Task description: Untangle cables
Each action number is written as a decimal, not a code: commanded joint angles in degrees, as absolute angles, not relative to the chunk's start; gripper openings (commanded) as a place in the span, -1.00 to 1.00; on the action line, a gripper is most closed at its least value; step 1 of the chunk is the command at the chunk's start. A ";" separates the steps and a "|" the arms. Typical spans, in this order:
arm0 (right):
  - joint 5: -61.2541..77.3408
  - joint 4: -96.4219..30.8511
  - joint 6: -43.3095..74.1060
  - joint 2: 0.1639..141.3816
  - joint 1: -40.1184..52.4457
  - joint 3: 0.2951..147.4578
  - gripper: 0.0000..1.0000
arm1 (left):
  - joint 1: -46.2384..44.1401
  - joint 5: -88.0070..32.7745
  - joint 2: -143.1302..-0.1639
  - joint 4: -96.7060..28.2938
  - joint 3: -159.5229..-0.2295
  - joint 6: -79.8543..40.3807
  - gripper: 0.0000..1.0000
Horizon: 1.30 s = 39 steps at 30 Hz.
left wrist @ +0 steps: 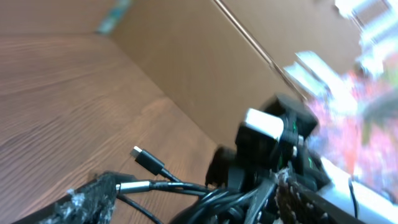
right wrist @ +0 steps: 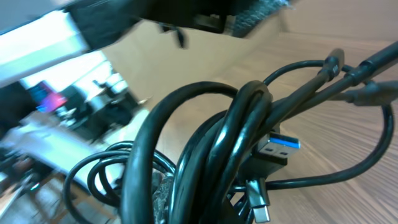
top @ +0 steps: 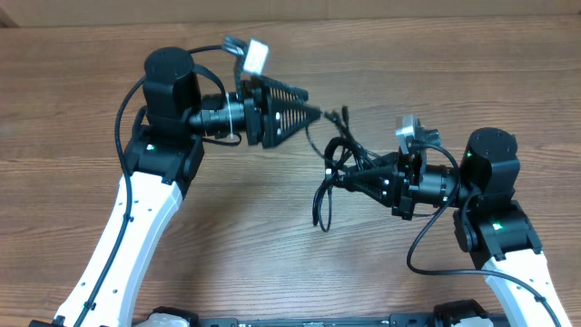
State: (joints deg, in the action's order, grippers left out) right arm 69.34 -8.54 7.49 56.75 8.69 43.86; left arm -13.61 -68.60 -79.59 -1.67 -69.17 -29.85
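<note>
The cables [top: 334, 156] are a bunch of thin black cords between the two arms, with one loop hanging above the table [top: 320, 207]. My right gripper [top: 350, 177] is shut on the bunch. In the right wrist view the looped cords [right wrist: 242, 124] fill the frame and hide the fingertips [right wrist: 174, 196]; a blue-tongued USB plug [right wrist: 280, 146] and a silver plug [right wrist: 258, 200] stick out. My left gripper [top: 312, 105] is at the bunch's upper left end. In the left wrist view its fingers [left wrist: 196, 190] are apart, a silver plug [left wrist: 134, 185] rests against the left finger, and a black plug [left wrist: 147, 161] lies free.
The wooden table [top: 272, 236] spreads around both arms. A cardboard wall [left wrist: 205, 68] stands along the far edge. Thicker black robot cables [top: 123, 118] loop beside the left arm and the right arm [top: 427, 250].
</note>
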 commanded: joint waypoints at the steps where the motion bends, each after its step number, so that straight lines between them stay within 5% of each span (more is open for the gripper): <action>1: 76.07 -7.75 7.18 56.34 8.93 44.97 -0.83 | -13.52 -77.58 -78.19 -3.95 -70.22 -14.39 0.65; 11: 78.11 -1.39 13.76 56.34 8.95 44.97 -0.83 | -13.85 -79.09 -78.19 -17.91 -70.22 6.17 0.68; 21: 78.11 7.20 22.79 56.34 8.95 44.97 -0.83 | -19.35 -74.91 -78.19 -18.15 -70.22 7.75 0.59; 27: 78.13 7.29 23.94 56.34 8.95 44.97 -0.83 | -20.56 -72.84 -78.22 -18.17 -70.22 7.73 0.07; 31: 79.35 7.29 24.01 56.34 8.95 44.97 -0.83 | -20.56 -72.88 -78.22 -18.13 -70.22 7.68 0.03; 37: 79.68 7.49 24.01 56.34 8.95 44.97 -0.83 | -20.64 -73.08 -78.19 -18.15 -70.22 6.22 -0.54; 39: 79.66 7.49 24.01 56.34 8.95 44.97 -0.83 | -20.73 -73.12 -78.22 -18.17 -70.22 5.67 -0.52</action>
State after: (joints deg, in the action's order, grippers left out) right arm 78.65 6.87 23.86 56.77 8.67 43.83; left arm -20.27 -73.30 -79.40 -18.28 -69.36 6.79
